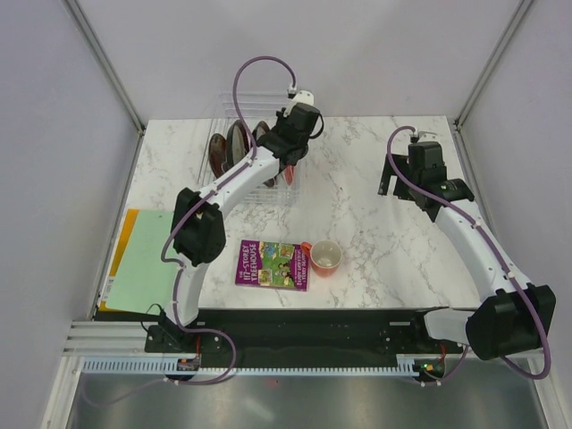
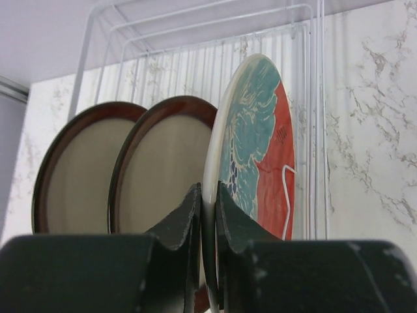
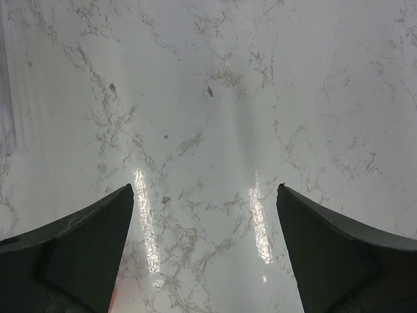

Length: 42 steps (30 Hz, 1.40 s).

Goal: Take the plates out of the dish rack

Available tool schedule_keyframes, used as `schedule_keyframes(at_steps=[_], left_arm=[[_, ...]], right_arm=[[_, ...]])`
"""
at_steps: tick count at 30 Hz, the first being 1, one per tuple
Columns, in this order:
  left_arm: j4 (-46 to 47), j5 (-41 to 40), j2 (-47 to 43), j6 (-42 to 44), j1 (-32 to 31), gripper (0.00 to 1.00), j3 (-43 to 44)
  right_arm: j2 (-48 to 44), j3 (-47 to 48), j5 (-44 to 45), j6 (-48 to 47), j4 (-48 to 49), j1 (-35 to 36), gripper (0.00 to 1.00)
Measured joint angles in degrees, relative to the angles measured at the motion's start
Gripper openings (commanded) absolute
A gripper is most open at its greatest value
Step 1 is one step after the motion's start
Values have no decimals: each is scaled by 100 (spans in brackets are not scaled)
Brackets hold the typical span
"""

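Jaws at left clamp the teal plate (image 2: 251,143), right jaws gape wide; a skewed lift could snag the dish rack (image 2: 176,72).

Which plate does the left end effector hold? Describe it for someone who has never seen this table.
On the marble table, find the clear dish rack at the back edge, just left of centre. The left end effector pinches the rim of the teal plate standing on edge in it. Unlike the two cream plates with dark rims beside it, it alone shows a teal pattern on red.
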Motion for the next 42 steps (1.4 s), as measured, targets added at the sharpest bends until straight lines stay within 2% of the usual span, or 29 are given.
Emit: schedule_keyframes(at_steps=[4,11,18,22,26,33,37,42], left_arm=[[-11,-483,326,643,-212,2,494],[435,-1115,472,1530,-531,2,562],[625,-1392,341,2013,-570,2,752],[140,-1333,-149,1923,-651,2,752],[-876,-752,-1176,1185,-697,2,595],[-1429,992,-3381,-402,-654,2,-699],[-1342,1775,-3858,-1095,-616,2,-1377],[-557,2988,-4030,-1805,-315,2,-2977]], right_arm=[[-120,-46,-70,31,0,0,98],[-306,-83,-140,42,-9,0,98],[-389,-83,-382,63,0,0,98],[-391,-83,-846,129,214,0,98],[-389,-83,-1390,306,702,0,98],[-120,-83,-2608,901,1991,-4,98],[24,-160,-3235,1351,2769,-4,98],[4,-328,-3622,1639,3359,-17,98]])
